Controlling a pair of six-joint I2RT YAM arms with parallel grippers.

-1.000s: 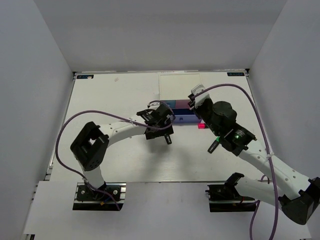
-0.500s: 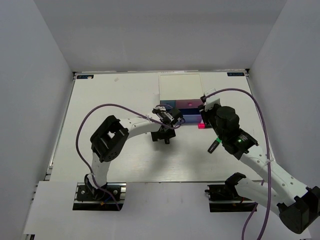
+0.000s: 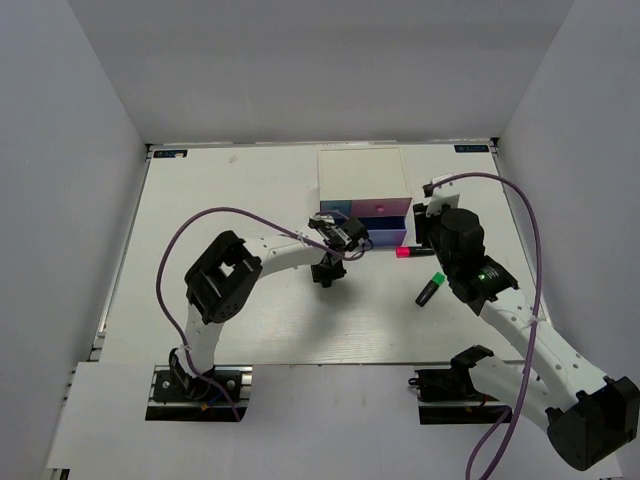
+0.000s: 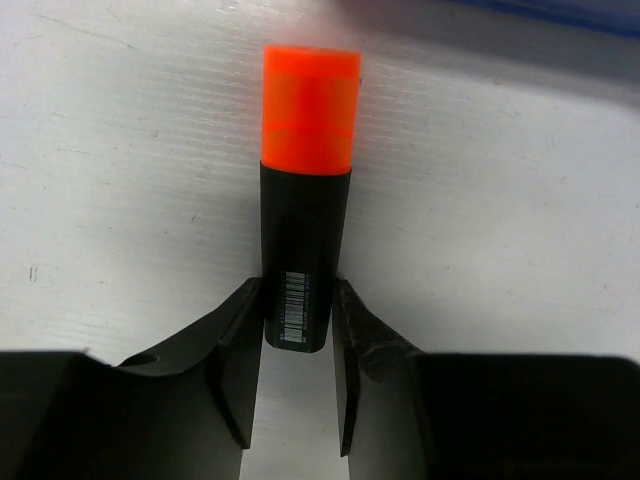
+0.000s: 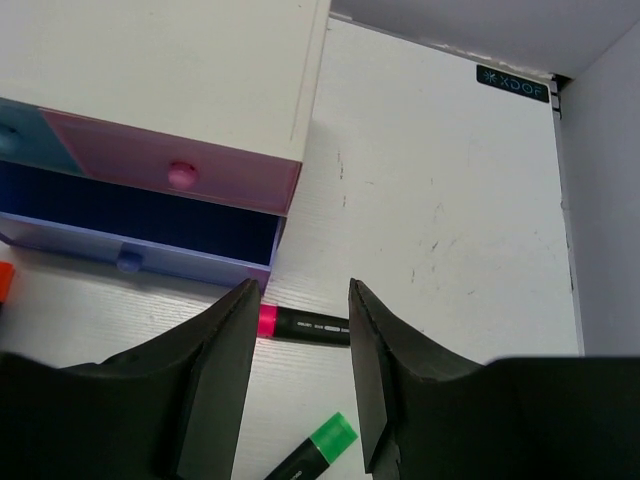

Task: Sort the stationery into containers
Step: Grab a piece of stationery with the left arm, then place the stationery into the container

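Note:
My left gripper [image 4: 297, 288] is shut on the rear end of the orange highlighter [image 4: 305, 220], which lies on the table with its cap toward the drawers. The right gripper [image 5: 302, 292] hangs open above the pink highlighter [image 5: 305, 326], which lies just off the right corner of the open blue-purple drawer [image 5: 140, 262]. Nearer to me, the green highlighter [image 5: 318, 450] lies at a slant. In the top view the pink highlighter [image 3: 405, 253] and the green highlighter [image 3: 430, 288] lie right of the white drawer box [image 3: 360, 172]. No erasers show.
The pink drawer [image 5: 170, 170] and the blue drawer [image 5: 20, 135] are closed above the open one. The table's right wall [image 5: 610, 200] rises close beside the right arm. A purple cable [image 3: 230, 212] loops over the left arm.
The left jaws have closed onto the orange highlighter after the arm came down to the table. The right arm has drawn back to the right.

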